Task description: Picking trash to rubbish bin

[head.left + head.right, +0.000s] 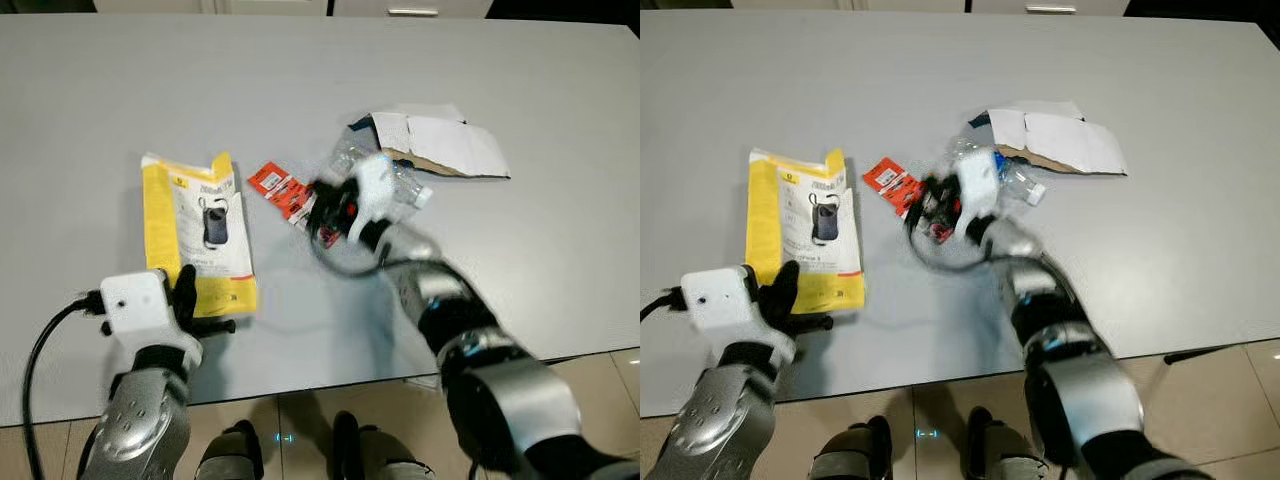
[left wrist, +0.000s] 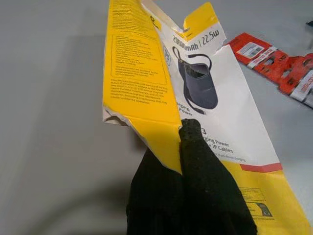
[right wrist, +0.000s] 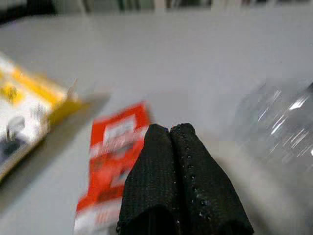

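Pinching the torn yellow-and-white package [image 2: 195,98] is the left hand [image 2: 181,134].

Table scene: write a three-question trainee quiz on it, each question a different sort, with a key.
1. True or false: the left tool is shut on an edge of the yellow package.
2. Which thing lies under the right tool?
A. the red wrapper
B. a green cup
C. a metal spoon
3. Fill in: the clear plastic bottle lies next to the torn ____, on the grey table.

Key:
1. True. In the left wrist view the black fingers pinch the package's torn yellow flap.
2. A
3. cardboard
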